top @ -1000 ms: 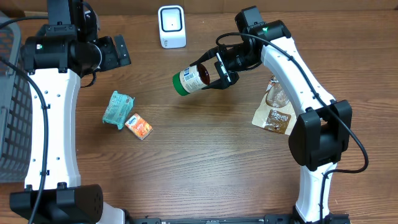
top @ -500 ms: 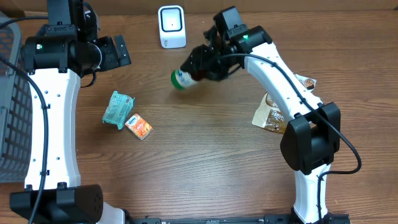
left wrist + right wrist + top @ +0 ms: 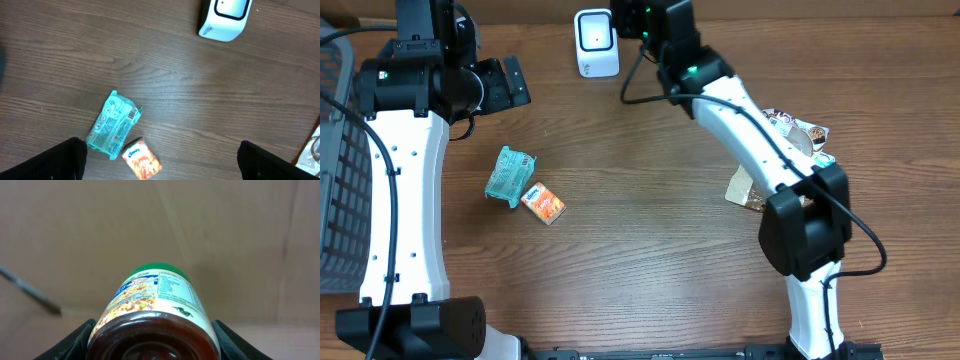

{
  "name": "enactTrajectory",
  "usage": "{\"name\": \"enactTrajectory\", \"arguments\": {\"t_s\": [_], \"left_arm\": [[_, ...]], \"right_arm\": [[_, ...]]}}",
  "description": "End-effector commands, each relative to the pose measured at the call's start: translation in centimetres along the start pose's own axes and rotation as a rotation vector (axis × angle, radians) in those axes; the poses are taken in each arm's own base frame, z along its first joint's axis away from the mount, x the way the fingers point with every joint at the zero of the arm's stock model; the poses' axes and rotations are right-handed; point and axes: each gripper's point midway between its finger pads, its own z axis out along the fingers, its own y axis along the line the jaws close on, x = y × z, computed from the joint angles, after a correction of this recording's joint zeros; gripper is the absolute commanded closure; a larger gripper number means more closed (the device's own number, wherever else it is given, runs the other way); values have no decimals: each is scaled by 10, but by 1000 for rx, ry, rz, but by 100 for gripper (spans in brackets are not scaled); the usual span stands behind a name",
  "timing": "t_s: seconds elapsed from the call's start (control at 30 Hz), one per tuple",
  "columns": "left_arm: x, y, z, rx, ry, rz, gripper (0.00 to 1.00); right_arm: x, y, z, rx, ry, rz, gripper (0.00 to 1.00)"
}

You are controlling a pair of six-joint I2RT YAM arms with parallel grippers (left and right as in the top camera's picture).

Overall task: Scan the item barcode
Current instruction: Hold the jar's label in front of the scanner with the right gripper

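We present the jar (image 3: 152, 312), right gripper (image 3: 152, 347) clamped on it, two o'clock of the scanner (image 3: 595, 42); next, aim its barcode there.

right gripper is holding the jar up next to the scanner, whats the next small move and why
Probably swing the jar round to face the white scanner and roll it slowly. The right gripper grips its base beside the scanner in the overhead view, but the green lid points at a cardboard wall, and no barcode shows on the visible label.
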Motion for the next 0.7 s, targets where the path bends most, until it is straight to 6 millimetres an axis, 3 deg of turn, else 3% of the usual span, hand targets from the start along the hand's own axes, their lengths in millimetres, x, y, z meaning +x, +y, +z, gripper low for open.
{"name": "enactTrajectory", "arguments": {"t_s": [0.0, 0.1, 0.4, 0.67], "left_arm": [[0, 3, 3, -9, 5, 9, 0], [0, 3, 3, -10, 5, 9, 0], [0, 3, 3, -9, 5, 9, 1], [0, 3, 3, -9, 5, 9, 0]], "right_arm": [[-11, 3, 11, 74, -145, -93, 40], [-4, 6, 24, 53, -213, -117, 40], [55, -21, 64, 70, -270, -202, 42], [71, -22, 72, 32, -342, -210, 44]]}}
